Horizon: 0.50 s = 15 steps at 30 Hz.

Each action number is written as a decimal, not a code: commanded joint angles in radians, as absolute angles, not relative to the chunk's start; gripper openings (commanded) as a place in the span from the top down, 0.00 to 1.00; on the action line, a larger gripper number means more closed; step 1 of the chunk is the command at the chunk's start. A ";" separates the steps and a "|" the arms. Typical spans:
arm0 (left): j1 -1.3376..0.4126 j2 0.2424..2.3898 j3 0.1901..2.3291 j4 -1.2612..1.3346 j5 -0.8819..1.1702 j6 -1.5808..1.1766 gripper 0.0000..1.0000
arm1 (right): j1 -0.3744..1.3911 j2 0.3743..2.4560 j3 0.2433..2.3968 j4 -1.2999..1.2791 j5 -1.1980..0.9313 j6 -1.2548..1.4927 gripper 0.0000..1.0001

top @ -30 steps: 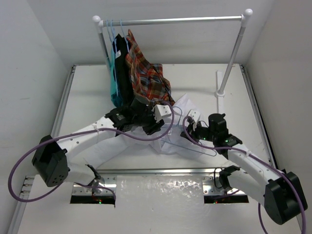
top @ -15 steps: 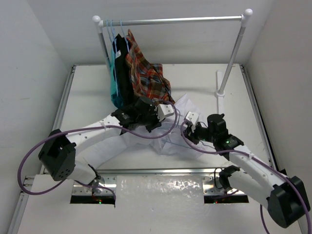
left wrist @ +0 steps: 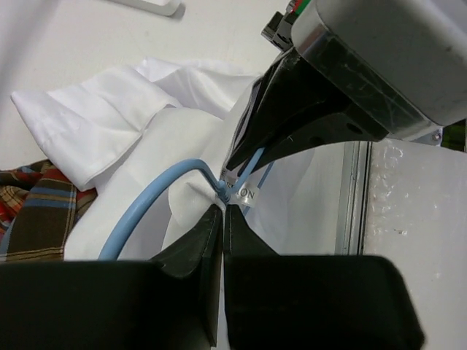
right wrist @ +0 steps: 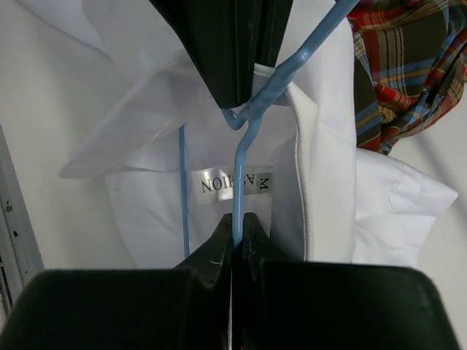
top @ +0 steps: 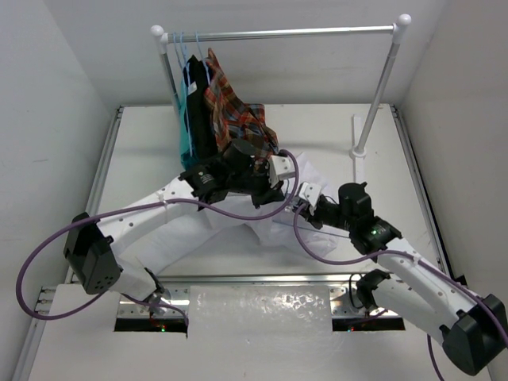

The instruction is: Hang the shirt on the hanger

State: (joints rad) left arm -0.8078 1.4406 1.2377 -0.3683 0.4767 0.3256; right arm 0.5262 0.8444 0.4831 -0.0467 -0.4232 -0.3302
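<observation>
Right wrist: right tool [right wrist: 233, 223] pinches the hanger [right wrist: 239, 157] over the shirt [right wrist: 146, 204]; left tool [left wrist: 222, 209] pinches its collar.

A white table [top: 143, 159] with thin metal rails along its sides carries a crumpled white shirt [top: 246, 234] lying near its middle, and the white foot of a clothes rack [top: 357, 151] stands toward its far right corner.
</observation>
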 commanded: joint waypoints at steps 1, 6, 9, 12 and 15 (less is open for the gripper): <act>-0.842 1.439 1.233 -0.370 0.603 0.351 1.00 | 0.534 0.838 0.437 0.138 -0.426 -0.308 1.00; -0.835 1.427 1.181 -0.390 0.463 0.544 0.61 | 0.534 0.899 0.318 0.273 -0.413 -0.239 1.00; -0.824 1.420 1.186 -0.443 0.428 0.678 0.39 | 0.534 0.910 0.281 0.348 -0.396 -0.204 1.00; -0.818 1.405 1.193 -0.483 0.422 0.744 0.23 | 0.534 0.926 0.291 0.339 -0.399 -0.207 1.00; -0.816 1.384 1.198 -0.518 0.425 0.802 0.04 | 0.534 0.949 0.291 0.328 -0.403 -0.218 1.00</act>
State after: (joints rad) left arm -0.8234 1.4391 1.1805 -0.4805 0.4263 0.6750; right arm 0.5278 0.9348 0.2745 0.2520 -0.3977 -0.2276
